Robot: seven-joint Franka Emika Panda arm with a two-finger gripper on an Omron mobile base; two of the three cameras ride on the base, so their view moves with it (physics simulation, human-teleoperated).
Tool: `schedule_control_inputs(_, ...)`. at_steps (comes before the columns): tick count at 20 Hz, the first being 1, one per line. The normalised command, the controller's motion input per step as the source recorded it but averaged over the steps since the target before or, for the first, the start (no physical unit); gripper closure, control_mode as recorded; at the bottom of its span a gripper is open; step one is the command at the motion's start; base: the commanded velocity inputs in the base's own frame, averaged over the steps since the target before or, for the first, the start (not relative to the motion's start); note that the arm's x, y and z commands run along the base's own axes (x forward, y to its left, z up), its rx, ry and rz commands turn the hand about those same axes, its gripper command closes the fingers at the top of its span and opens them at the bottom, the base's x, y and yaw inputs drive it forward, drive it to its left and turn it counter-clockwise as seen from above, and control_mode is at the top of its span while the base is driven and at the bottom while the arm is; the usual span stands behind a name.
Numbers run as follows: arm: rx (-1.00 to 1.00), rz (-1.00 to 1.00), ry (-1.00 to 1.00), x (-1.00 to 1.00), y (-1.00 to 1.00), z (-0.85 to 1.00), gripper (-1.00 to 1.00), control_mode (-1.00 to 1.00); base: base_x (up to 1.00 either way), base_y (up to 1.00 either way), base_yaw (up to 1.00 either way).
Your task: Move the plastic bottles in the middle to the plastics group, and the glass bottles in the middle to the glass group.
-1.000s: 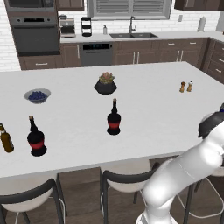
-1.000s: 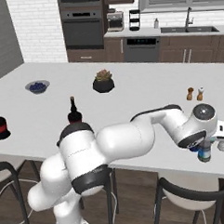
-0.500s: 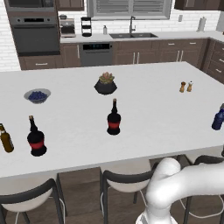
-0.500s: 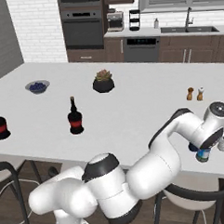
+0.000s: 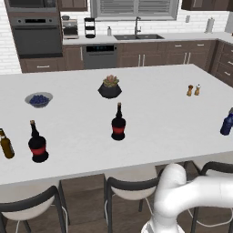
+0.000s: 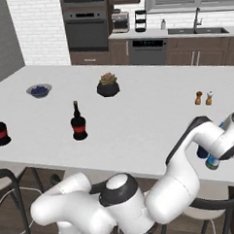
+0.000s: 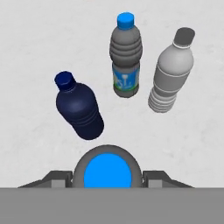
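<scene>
End effector clamped on blue-capped bottle, three bottles beyond

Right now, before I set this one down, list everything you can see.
black round glass bottles with red bands: two, one mid-counter, one at the left end
amber-brown glass bottle: one, left end
dark blue plastic bottle: one, right end
clear plastic bottle with blue cap and label: one, beside it
pale grey plastic bottle: one, same cluster
bowl of blueberries: one, back left
green plant in black pot: one, back middle
small shakers: two, back right
white counter: one
tool: shut on a blue-capped bottle
</scene>
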Motion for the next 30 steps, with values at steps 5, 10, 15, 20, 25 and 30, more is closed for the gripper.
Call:
schedule_control_inputs(5, 0.0, 0.0, -0.21, 0.08, 0.0, -0.21, 1.0, -1.0, 0.0, 0.0, 0.0)
schedule_control_inputs(10, -0.09, 0.0, -0.13, 0.12, -0.01, -0.25, 1.0, -1.0, 0.0, 0.0, 0.0)
schedule_control_inputs(15, -0.2, 0.0, -0.05, 0.1, -0.02, -0.22, 1.0, -1.0, 0.0, 0.0, 0.0)
schedule_control_inputs(20, -0.15, 0.0, -0.02, 0.14, 0.0, -0.25, 1.0, -1.0, 0.0, 0.0, 0.0)
schedule_control_inputs(25, -0.05, 0.0, 0.0, 0.2, -0.02, -0.23, 1.0, -1.0, 0.0, 0.0, 0.0)
schedule_control_inputs(30, -0.03, 0.0, 0.0, 0.11, -0.11, -0.32, 1.0, -1.0, 0.0, 0.0, 0.0)
